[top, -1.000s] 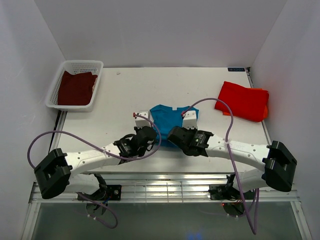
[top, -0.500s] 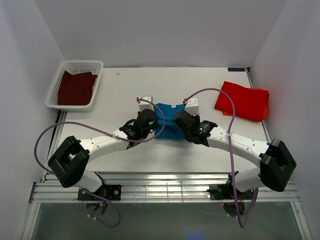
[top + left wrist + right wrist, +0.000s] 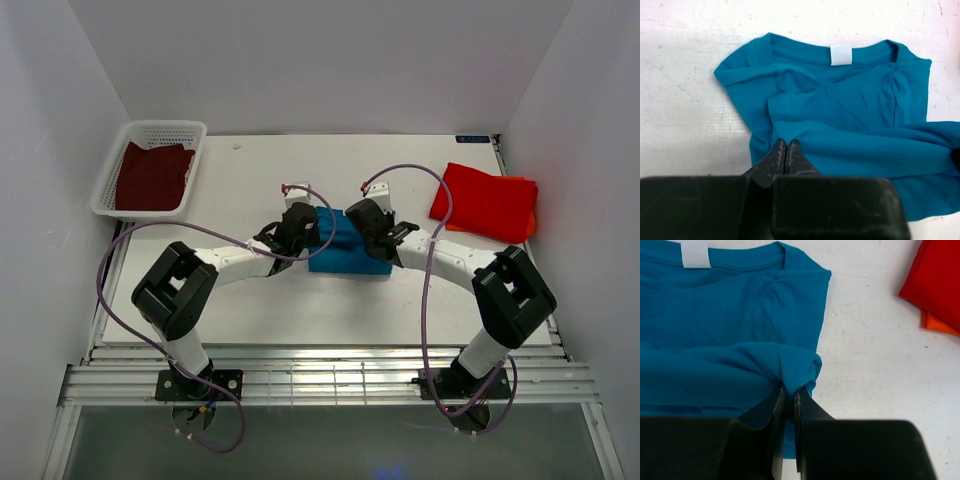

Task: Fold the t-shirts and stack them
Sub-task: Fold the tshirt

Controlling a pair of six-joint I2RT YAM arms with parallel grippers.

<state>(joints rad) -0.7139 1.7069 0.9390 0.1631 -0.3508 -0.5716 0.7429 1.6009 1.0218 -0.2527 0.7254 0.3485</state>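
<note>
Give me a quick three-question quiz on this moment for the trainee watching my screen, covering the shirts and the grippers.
1. True or false: the dark maroon cloth t-shirt lies inside the white plastic mesh basket.
2. Fill in: the folded bright red-orange cloth t-shirt lies on the robot's ___ side.
3. The left gripper and right gripper are both shut on: A) the teal-blue cloth t-shirt; B) the red-orange one; C) nothing.

Key: 1 true; 2 right; 3 A.

Boxed in on three sides by plain white walls (image 3: 320,60); floored with a scuffed white tabletop (image 3: 400,170); edged nearest by metal rails (image 3: 330,380); lit evenly.
</note>
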